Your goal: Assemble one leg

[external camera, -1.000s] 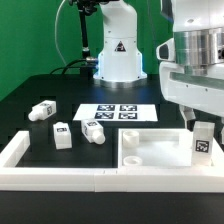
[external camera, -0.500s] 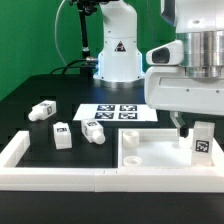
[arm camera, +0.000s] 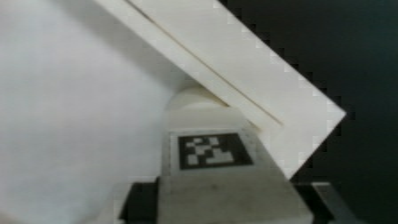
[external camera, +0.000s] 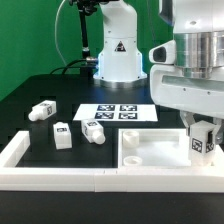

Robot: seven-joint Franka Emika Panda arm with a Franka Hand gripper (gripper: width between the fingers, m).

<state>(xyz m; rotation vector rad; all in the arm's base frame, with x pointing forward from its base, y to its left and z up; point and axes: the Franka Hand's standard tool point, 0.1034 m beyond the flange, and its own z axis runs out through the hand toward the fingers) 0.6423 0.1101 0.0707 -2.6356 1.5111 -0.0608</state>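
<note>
One leg (external camera: pixel 201 141) upright at the tray (external camera: pixel 150 150) corner on the exterior view's right, clamped at its flat sides between the claw (external camera: pixel 202 128) fingers, above the tag: likely light, rigid, smooth plastic, apt to slip unless squeezed squarely.
</note>
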